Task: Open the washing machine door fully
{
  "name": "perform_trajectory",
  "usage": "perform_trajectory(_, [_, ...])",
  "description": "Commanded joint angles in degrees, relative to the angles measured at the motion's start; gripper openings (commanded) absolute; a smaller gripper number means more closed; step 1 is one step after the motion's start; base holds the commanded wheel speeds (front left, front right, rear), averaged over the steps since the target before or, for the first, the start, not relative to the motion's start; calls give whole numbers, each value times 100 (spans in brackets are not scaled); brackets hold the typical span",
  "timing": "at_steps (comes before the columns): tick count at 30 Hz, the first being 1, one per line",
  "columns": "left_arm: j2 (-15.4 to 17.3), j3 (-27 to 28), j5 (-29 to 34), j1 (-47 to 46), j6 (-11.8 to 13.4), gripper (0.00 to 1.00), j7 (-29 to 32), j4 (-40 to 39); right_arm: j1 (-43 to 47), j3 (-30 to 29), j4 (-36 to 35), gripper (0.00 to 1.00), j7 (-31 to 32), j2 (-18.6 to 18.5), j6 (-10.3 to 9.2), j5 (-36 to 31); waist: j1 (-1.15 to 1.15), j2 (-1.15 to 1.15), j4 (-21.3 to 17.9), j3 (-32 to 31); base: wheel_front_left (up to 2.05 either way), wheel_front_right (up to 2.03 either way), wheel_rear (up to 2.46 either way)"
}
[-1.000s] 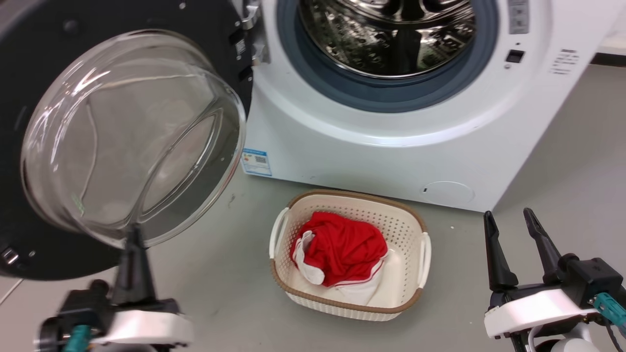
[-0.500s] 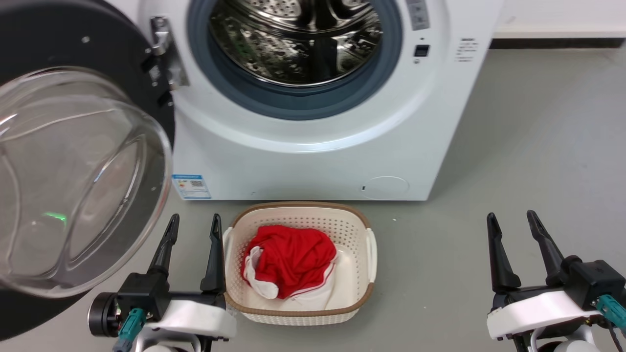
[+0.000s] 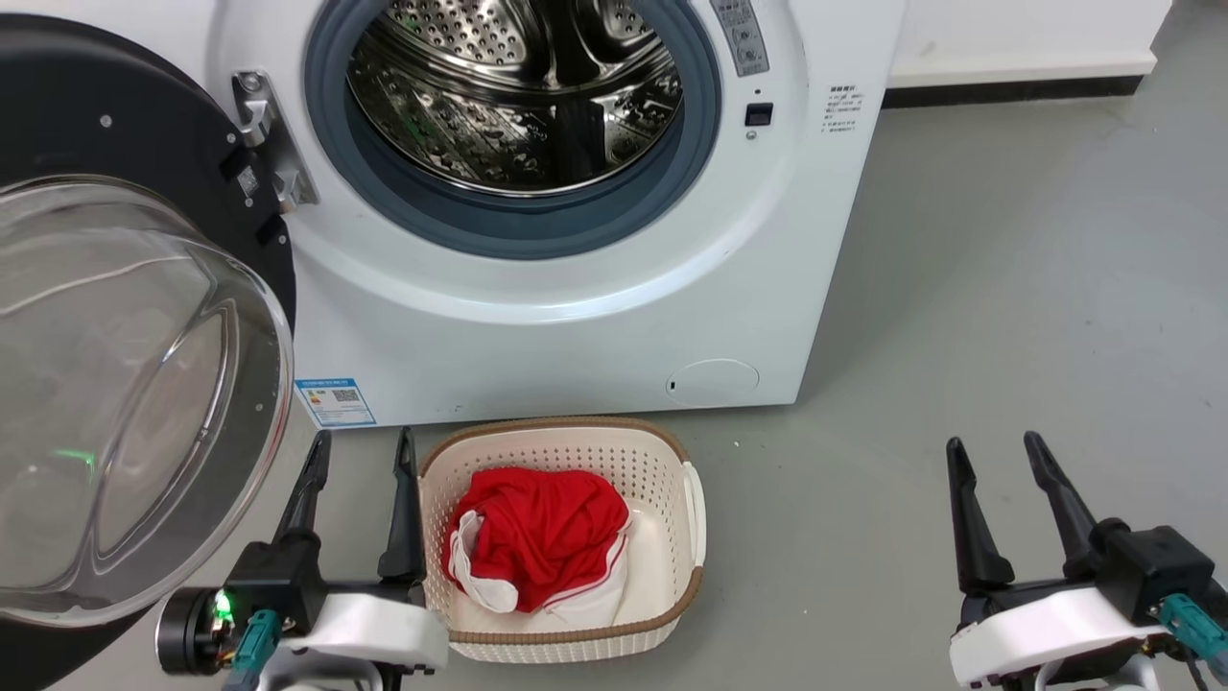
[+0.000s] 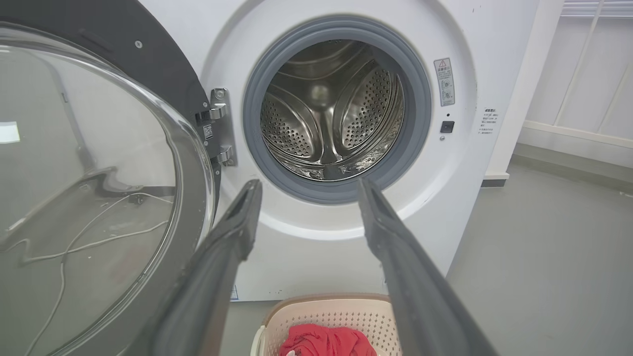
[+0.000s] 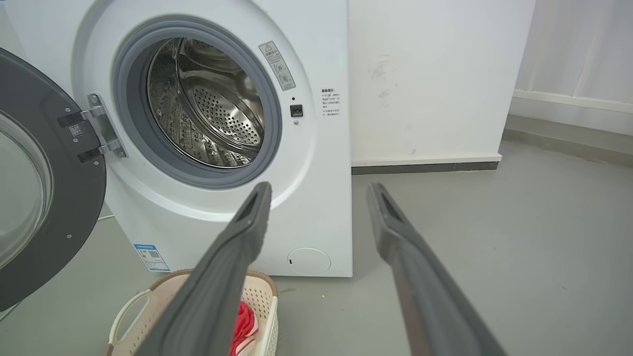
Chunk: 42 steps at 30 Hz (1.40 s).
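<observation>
Grey floor [image 3: 1007,288] lies under a big white washing machine [image 3: 595,326] at the far side. Its round black washing machine door [image 3: 115,106] hangs wide open on the left, held by a metal hinge [image 3: 269,144], so the shiny drum [image 3: 508,106] shows. A blue label [image 3: 334,401] sits low on the front; its words are too small to read. A cream basket [image 3: 576,459] with red cloth [image 3: 542,533] sits near. The left tool [image 3: 363,437] and right tool [image 3: 992,441] are both spread wide, holding nothing.
</observation>
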Motion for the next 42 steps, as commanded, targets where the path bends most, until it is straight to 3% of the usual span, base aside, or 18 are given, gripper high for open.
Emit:
perform_trajectory(1, [-24,46,38,105,38,100,-12,7,75,28,8,100,-2,11,-4,-20,0,0,34,-45,0,0,0])
perform_trajectory(32, [-181,259,184,330,-172,100,-12,117,239,173,-28,100,82,11,-4,67,0,0,222,-248,0,0,0])
perform_trajectory(33, [-172,257,152,308,-161,0,2,122,202,168,-12,0,81,0,0,60,0,0,221,-249,0,0,0])
perform_trajectory(42, [-229,395,-738,242,-311,0,231,283,144,160,125,0,195,-51,0,1036,0,0,231,-245,0,0,0])
